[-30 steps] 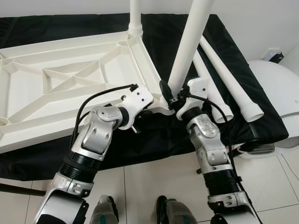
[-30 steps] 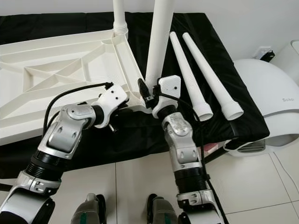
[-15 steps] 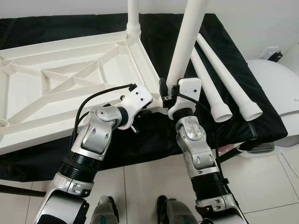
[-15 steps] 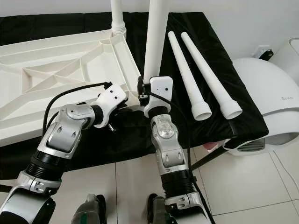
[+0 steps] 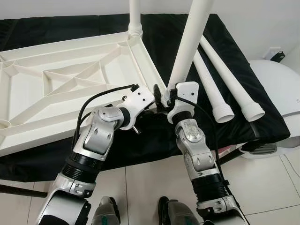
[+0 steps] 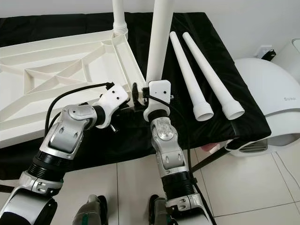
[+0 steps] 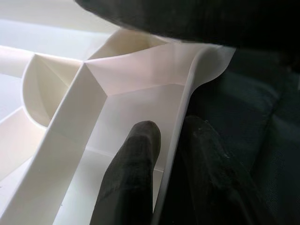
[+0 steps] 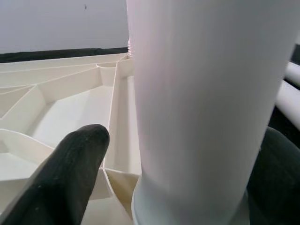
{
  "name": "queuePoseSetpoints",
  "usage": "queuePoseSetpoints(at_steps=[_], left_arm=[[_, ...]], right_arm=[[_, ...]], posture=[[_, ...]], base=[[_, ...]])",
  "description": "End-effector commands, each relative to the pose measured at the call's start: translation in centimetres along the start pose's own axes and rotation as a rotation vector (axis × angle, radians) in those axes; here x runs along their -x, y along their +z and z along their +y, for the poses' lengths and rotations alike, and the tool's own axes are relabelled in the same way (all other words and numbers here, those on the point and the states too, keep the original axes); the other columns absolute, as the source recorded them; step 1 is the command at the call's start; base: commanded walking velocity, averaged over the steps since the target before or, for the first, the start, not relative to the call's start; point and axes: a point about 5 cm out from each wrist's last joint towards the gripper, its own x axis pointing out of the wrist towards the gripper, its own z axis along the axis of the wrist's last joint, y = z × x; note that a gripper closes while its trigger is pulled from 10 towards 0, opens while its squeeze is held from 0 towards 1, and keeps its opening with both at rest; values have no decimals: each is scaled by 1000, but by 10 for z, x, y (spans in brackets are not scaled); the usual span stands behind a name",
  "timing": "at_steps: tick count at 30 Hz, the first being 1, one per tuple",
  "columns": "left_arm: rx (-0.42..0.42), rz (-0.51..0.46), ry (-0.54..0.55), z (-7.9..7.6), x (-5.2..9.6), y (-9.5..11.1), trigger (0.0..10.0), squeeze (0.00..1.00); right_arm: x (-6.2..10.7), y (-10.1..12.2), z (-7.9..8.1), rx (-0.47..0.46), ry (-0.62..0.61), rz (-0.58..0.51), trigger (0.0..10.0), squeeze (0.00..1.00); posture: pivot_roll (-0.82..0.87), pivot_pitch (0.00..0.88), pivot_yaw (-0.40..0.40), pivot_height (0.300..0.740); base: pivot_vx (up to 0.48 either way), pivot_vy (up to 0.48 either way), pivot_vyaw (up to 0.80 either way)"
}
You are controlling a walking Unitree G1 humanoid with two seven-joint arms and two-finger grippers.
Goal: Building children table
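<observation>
a black cloth [image 5: 234, 84] covers a low surface, giving the white parts a soft bed. on it lies the tabletop [image 5: 61, 89], upside down so its ribbed underside and corner sockets face up for the legs. one leg already stands upright in the far corner [image 5: 135, 18]. two spare legs [image 6: 206, 75] lie side by side on the cloth to the robot's right, within reach for later.

the right claw [image 5: 165, 96] is open around a second leg [image 5: 190, 42] close to its foot, which sits at the near right corner of the tabletop; the leg leans a little to the right. the low position likely helps steer the foot into its socket. whether it is fully seated cannot be told.

the left claw [image 7: 164, 154] pinches the thin rim [image 7: 187, 117] of the tabletop just beside that corner, one finger inside and one outside, most likely to keep the top from sliding while the leg is worked in.
</observation>
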Motion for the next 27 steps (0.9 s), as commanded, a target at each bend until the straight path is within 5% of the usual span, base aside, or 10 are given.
queuePoseSetpoints(at_steps=[1, 10, 11, 12, 13, 23, 24, 27], left_arm=[[-62, -98, 135, 8, 5, 25, 10000, 0], [-62, -100, 132, 7, 5, 25, 10000, 0], [-64, -98, 133, 8, 5, 24, 10000, 0], [-64, -98, 133, 8, 5, 24, 10000, 0], [-65, -97, 133, 8, 5, 24, 10000, 0], [-69, -80, 121, 9, 5, 22, 10000, 0], [-63, -85, 120, 9, 5, 22, 10000, 925], [-56, -89, 122, 10, 6, 22, 10000, 1000]], right_arm=[[3, -5, -4, -20, 13, 20, 10000, 1000], [2, 2, -14, -28, 73, -24, 10000, 1000], [1, 7, -23, -24, 97, -48, 10000, 573], [1, 7, -23, -24, 97, -48, 10000, 573], [1, 9, -26, -30, 111, -52, 10000, 0], [6, 18, -47, -38, 297, -75, 10000, 0], [6, 18, -49, -30, 301, -73, 10000, 0], [6, 18, -50, -21, 309, -72, 10000, 0]], posture=[[37, 161, -39, 740], [34, 161, -40, 740], [32, 165, -38, 740], [32, 165, -38, 740], [32, 165, -38, 740], [24, 181, -26, 740], [23, 183, -23, 740], [23, 183, -23, 740]], base=[[0, 0, 0], [0, 0, 0], [0, 0, 0], [0, 0, 0], [0, 0, 0], [0, 0, 0], [0, 0, 0], [0, 0, 0]])
